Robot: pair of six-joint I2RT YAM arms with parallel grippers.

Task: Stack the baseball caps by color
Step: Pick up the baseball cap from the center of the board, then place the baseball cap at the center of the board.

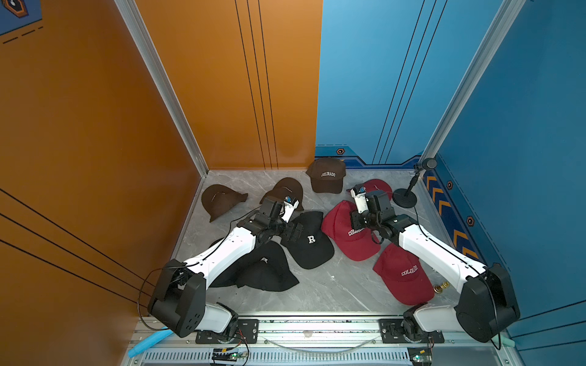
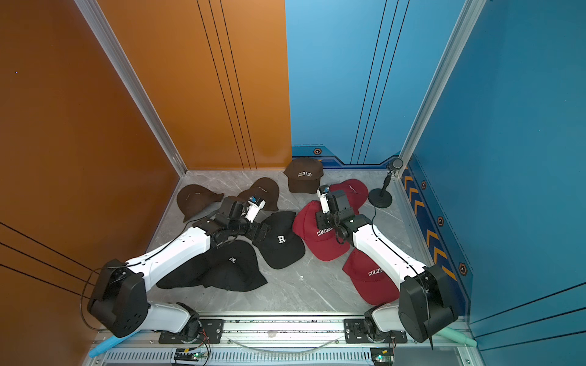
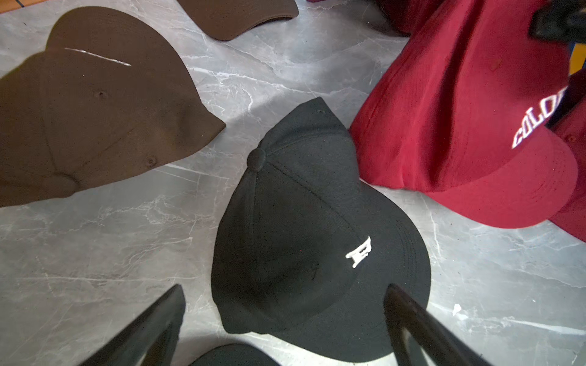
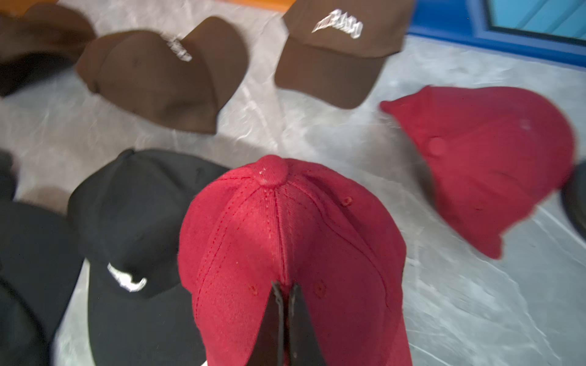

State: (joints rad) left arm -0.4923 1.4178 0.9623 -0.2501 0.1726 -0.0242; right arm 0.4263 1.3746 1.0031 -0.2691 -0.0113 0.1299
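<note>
Right gripper [image 4: 285, 286]: clenched on a fold of red cap [image 4: 285, 228], below its crown button, mid-table beside black R cap [image 3: 301, 221]. Left gripper [image 3: 285, 293]: spread wide above that R cap; contact unclear. Farther out: second red cap [image 1: 402, 274] by right arm, third [image 1: 379, 185] near mic stand [image 1: 405, 199], black pile [image 1: 269, 272] under left arm, brown caps [image 1: 326, 176] along the back of the table [image 1: 333, 285].

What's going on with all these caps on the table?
The right gripper has its jaws shut on the crown of a red cap. The left gripper hovers with jaws wide over the black R cap. The sorting has barely begun: the brown caps lie apart at the back, and two other black caps overlap loosely near the front.
</note>
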